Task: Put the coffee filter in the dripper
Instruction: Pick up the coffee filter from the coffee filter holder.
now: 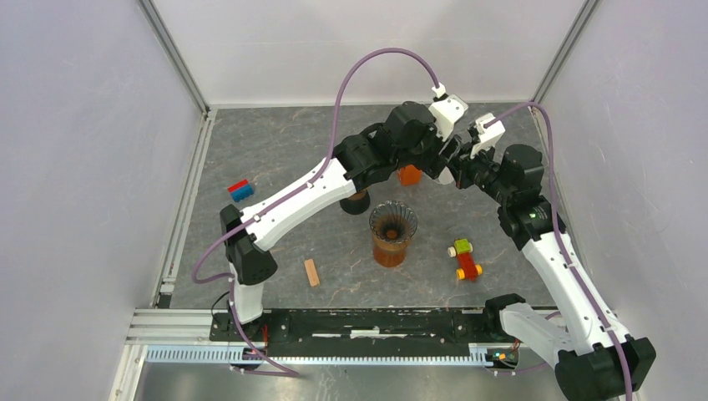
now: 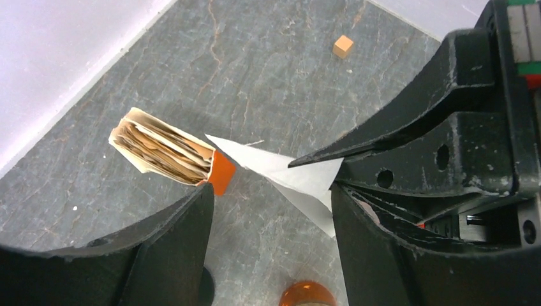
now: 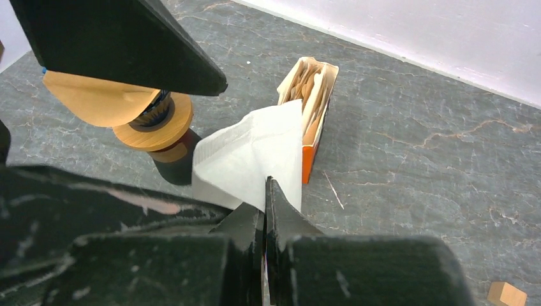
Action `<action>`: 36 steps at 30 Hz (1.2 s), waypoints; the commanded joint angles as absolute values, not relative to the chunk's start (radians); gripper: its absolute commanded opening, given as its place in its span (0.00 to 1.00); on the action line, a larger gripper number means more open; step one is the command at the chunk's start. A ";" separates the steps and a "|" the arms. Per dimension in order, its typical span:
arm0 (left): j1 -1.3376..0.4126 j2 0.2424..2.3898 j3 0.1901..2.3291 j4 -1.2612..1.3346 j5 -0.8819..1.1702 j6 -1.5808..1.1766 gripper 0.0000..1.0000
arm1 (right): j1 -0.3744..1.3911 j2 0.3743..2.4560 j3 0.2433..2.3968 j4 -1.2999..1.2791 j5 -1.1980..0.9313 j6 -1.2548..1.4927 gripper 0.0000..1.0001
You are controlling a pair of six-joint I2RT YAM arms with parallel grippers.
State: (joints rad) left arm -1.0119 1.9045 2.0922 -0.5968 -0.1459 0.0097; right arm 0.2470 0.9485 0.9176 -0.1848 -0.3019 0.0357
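My right gripper (image 3: 265, 185) is shut on a white coffee filter (image 3: 255, 150), which fans out flat ahead of its fingertips above the table. In the left wrist view the same filter (image 2: 290, 173) sticks out from the right gripper's black fingers, with its lower corner beside my left gripper's right finger (image 2: 376, 248). My left gripper (image 2: 271, 191) is open and holds nothing. The amber ribbed dripper (image 1: 392, 222) stands on a cup mid-table, in front of both grippers. The cup shows at the bottom of the left wrist view.
An orange box of brown filters (image 2: 169, 150) (image 3: 312, 105) lies open just behind the held filter. A dark cylinder with a wooden top (image 3: 156, 124) stands beside it. Also on the table are a small wooden cube (image 2: 343, 46), a blue-red block (image 1: 240, 190), a wooden stick (image 1: 311, 272) and a coloured toy (image 1: 464, 259).
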 commanded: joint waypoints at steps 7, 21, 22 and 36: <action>-1.019 1.867 2.098 -0.571 -0.134 0.056 0.75 | 0.252 0.934 0.942 -0.153 -0.299 0.027 0.00; -1.020 1.830 2.088 -0.572 -0.087 0.058 0.82 | 0.253 0.942 0.944 -0.158 -0.272 0.022 0.00; -1.020 1.834 2.086 -0.574 -0.090 0.061 0.82 | 0.253 0.942 0.947 -0.159 -0.270 0.023 0.00; -1.018 1.884 2.110 -0.561 -0.141 0.055 0.80 | 0.254 0.938 0.931 -0.150 -0.304 0.044 0.00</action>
State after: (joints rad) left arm -1.0142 1.8763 2.0743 -0.5961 -0.1108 0.0265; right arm 0.2489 0.9485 0.9176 -0.1848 -0.2886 0.0311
